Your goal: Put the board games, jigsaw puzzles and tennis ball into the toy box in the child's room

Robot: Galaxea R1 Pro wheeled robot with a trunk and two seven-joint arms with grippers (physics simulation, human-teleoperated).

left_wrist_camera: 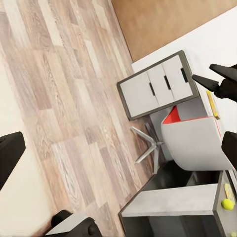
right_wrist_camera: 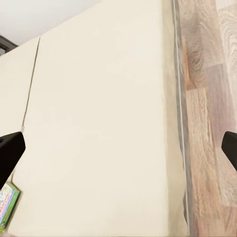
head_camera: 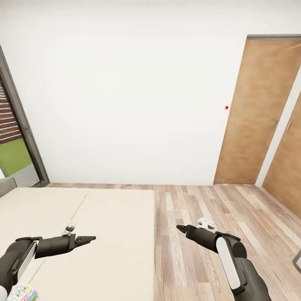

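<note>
Both arms were out front and empty-handed: the left gripper (head_camera: 90, 239) hung over the bed (head_camera: 104, 217) with nothing between its fingers, and in its own wrist view the two dark fingertips sat far apart at the frame's edges, so it read as spread wide. The right gripper (head_camera: 180, 228) hovered above the wood floor (head_camera: 200, 205) just beside the mattress edge, also carrying nothing, its fingertips likewise set wide in its wrist view. Moving outward, one board game (head_camera: 23, 292) lay on the beige mattress close under the left arm, a flat box with a green edge and a busy, colourful face; its corner also peeked into the right wrist view (right_wrist_camera: 6, 203). Farther off, the left wrist camera caught the table (left_wrist_camera: 168, 201) with the tennis ball (left_wrist_camera: 227, 203), a small yellow-green sphere, resting on it near a white chair (left_wrist_camera: 190, 140) and a drawer cabinet (left_wrist_camera: 155, 86). By the look of things the job was barely started: that game still needed lifting off the bed, the ball still sat on the table, and the toy box could not be made out.
</note>
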